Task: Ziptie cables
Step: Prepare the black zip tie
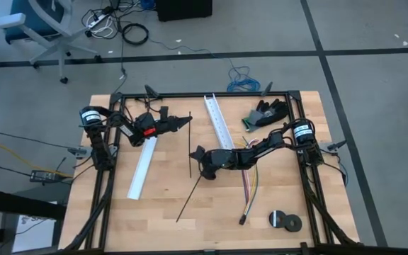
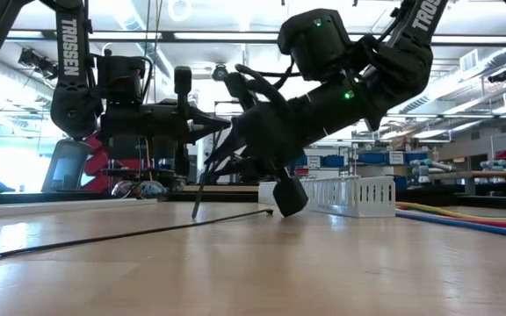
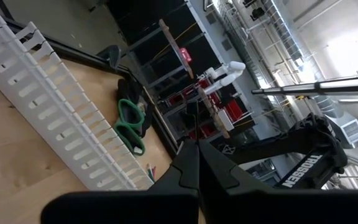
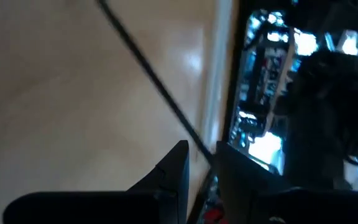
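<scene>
Zipties: two counted, thin black strips. One (image 1: pixel 190 144) hangs upright, pinched at its top in my left gripper (image 1: pixel 188 120), whose fingers are pressed together. The other (image 1: pixel 191 193) lies slanted on the table (image 1: pixel 161 219), its upper end free below my right gripper (image 1: pixel 198 157). Cables (image 1: pixel 249 185): one bundle, yellow, purple and pinkish strands, lying straight right of that gripper, dark end nearest the front edge.

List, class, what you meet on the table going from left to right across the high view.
White slotted channel → left gripper → right gripper, slightly open → cables → tape rolls.
</scene>
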You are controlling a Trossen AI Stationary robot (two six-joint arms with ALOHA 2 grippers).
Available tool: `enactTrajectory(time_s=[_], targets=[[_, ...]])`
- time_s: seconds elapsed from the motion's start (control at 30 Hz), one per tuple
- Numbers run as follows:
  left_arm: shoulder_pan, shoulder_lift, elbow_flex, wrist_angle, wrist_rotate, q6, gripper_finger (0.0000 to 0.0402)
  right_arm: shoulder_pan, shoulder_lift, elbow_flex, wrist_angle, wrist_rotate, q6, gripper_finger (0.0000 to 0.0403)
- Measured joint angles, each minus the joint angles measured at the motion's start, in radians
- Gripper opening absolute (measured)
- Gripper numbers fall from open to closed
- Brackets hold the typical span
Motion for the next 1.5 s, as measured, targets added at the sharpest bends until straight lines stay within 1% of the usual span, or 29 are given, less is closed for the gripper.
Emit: enactTrajectory(time_s=[0.13,0.37,0.57,0.8,1.0,1.1,1.17,1.27,1.37,1.5], targets=[[-0.003,0.000,0.005,0.000,0.000,-0.001,0.0001,0.000,-0.002,0.002,-0.027,-0.037,0.000,0.0064],[-0.025,0.000,0.072,-0.009,0.027,0.001,0.0001,-0.006,-0.002,0.003,-0.046,-0.048,0.002,0.0059],[-0.025,0.000,0.089,-0.023,0.039,0.002,0.0001,-0.006,-0.002,0.003,-0.051,-0.047,0.032,0.0057],[-0.025,0.000,0.089,-0.023,0.072,0.000,0.0001,-0.028,-0.002,0.003,-0.100,-0.038,0.036,0.0028],[-0.025,0.000,0.090,-0.027,0.074,0.000,0.0001,-0.031,-0.002,0.003,-0.093,-0.041,-0.042,0.0021],[-0.025,0.000,0.090,-0.031,0.074,0.000,0.0001,-0.031,-0.002,0.003,-0.102,-0.056,-0.046,0.0021],[-0.025,0.000,0.090,-0.031,0.074,0.005,0.0001,-0.027,-0.002,0.002,-0.104,-0.053,-0.005,0.0021],[-0.025,0.000,0.090,-0.031,0.073,0.035,0.0001,-0.026,-0.002,-0.001,-0.089,-0.046,0.142,0.0010],[-0.025,0.000,0.090,-0.022,0.072,0.093,0.0001,-0.035,-0.002,-0.002,-0.058,-0.031,0.274,0.0002],[-0.034,0.000,0.090,0.019,0.088,0.195,0.0001,-0.053,-0.005,-0.003,-0.030,-0.042,0.456,0.0000]])
